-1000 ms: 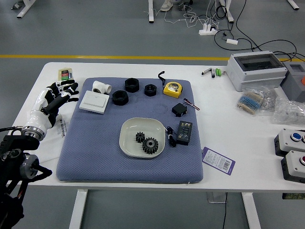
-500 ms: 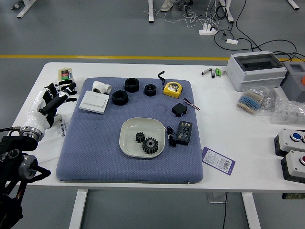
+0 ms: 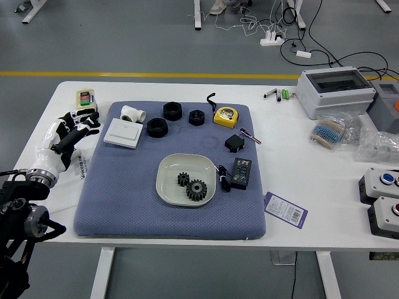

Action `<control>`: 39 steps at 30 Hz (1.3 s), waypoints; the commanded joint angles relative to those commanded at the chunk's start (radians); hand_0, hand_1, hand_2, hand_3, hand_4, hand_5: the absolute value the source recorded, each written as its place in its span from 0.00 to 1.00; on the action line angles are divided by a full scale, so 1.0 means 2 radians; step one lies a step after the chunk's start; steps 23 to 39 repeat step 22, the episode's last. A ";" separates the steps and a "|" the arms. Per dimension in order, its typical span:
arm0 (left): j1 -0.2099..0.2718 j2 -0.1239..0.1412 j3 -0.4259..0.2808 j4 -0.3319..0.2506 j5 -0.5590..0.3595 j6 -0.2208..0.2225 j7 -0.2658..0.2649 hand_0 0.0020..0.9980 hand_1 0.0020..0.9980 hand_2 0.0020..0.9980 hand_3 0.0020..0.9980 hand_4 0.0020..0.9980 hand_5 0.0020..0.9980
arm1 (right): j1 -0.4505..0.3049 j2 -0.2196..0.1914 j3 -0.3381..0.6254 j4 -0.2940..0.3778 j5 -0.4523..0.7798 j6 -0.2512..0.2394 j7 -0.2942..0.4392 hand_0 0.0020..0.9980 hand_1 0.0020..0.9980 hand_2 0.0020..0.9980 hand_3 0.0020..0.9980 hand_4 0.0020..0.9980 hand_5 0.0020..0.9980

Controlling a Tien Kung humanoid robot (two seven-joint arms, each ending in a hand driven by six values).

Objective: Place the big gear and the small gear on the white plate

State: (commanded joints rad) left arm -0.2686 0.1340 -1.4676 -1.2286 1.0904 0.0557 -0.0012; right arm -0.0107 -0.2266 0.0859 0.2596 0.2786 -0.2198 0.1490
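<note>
White counter (image 3: 324,187) bears a blue pad (image 3: 124,199); grey floor (image 3: 143,43) beyond is marked with a yellow line (image 3: 156,74). White plate (image 3: 169,192) on pad contains big gear (image 3: 196,190) beside small gear (image 3: 183,179). Left robot hand (image 3: 75,134), at counter's left: released.

Looks matt on big gear (image 3: 197,190) and small gear (image 3: 183,179); can't tell metal from plastic. Smooth on white plate (image 3: 201,166), clothlike on blue mat (image 3: 124,199). Glossy, crinkled plastic on clear bag (image 3: 378,148).

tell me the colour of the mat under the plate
The mat is blue-grey, best seen in the head view.
</note>
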 joint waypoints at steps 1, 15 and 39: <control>0.000 0.000 0.000 0.000 0.000 0.000 0.000 0.66 0.63 0.72 0.62 0.81 0.37 | 0.000 0.000 0.000 0.000 0.000 0.000 0.000 0.61 0.62 0.72 0.54 0.74 0.70; 0.005 -0.003 0.001 0.003 -0.029 0.001 0.001 0.80 0.83 0.90 0.81 0.91 0.57 | -0.001 0.000 0.000 0.000 -0.001 0.000 0.000 0.61 0.62 0.72 0.54 0.74 0.70; 0.004 -0.003 0.002 0.005 -0.063 0.006 -0.006 0.84 0.88 0.94 0.84 0.91 0.65 | 0.000 0.000 0.000 0.000 0.000 0.000 -0.001 0.61 0.62 0.72 0.54 0.74 0.70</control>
